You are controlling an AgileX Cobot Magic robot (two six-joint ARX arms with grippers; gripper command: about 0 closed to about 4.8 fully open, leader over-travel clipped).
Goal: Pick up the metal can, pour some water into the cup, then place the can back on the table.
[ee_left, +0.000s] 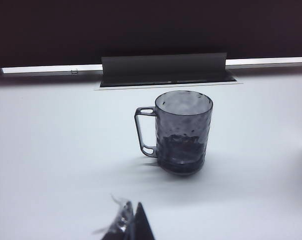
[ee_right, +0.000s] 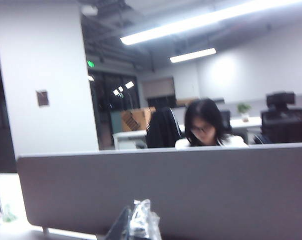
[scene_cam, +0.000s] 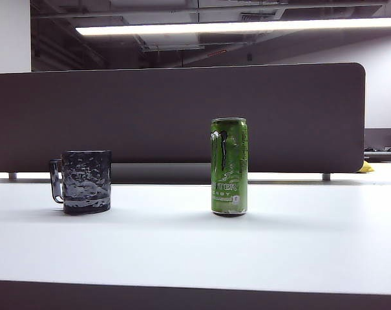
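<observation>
Nearest the exterior camera ran the dark front edge of the bench (scene_cam: 195, 296), then its white top with the metal can (scene_cam: 229, 166) upright right of centre and the cup (scene_cam: 85, 181) well apart to its left, handle turned away from the can. Neither arm appeared in that view. My left end effector (ee_left: 132, 222) showed only as fingertips at the frame edge of its wrist view, pressed together with nothing between them, hanging back from the cup (ee_left: 183, 132). My right end effector (ee_right: 136, 225) was likewise drawn together and empty, its camera looking over the grey divider (ee_right: 165, 190) into the office, so the can was out of its sight. Task judged not started: can ungrasped. Risks noted: approaching with fingers pressed together would knock the tall slim can over rather than grip it; it looks top-heavy and could tip or roll. With can and cup well apart, a poorly aimed pour could miss the rim. Contents: cup appeared dark near the bottom, liquid not confirmable; can contents not visible; no water seen.
</observation>
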